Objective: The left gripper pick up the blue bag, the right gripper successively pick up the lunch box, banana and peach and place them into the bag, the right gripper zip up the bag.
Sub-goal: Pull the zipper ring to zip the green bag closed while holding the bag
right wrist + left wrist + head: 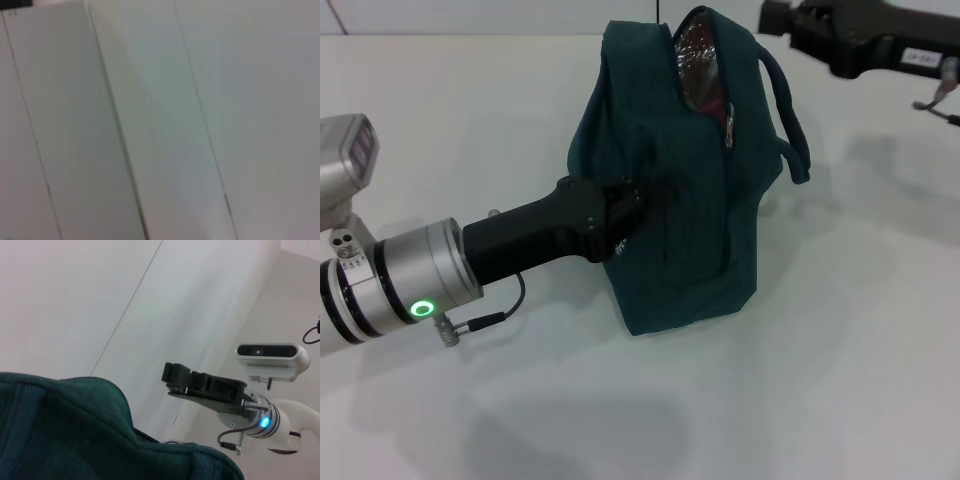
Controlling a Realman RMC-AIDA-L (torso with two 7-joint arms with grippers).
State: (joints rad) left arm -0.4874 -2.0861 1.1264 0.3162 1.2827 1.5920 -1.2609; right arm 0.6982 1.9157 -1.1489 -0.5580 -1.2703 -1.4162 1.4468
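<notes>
Left gripper [638, 205] clamped blue bag [695, 230] fabric at 9 o'clock w/ zip part-open; right gripper [790, 25], fingers closed, should've drawn zip smoothly shut.

The blue bag [700, 200] blocks mid-table with the left claw [635, 205] against it; bare table [770, 400] surrounds both.

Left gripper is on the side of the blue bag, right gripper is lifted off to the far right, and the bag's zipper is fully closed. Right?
Not quite. The head view shows the blue bag partly unzipped at the top, with silver lining visible in the gap. The rest stands: the left gripper is on the bag's side, and the right gripper is lifted at the far right, away from the bag.
</notes>
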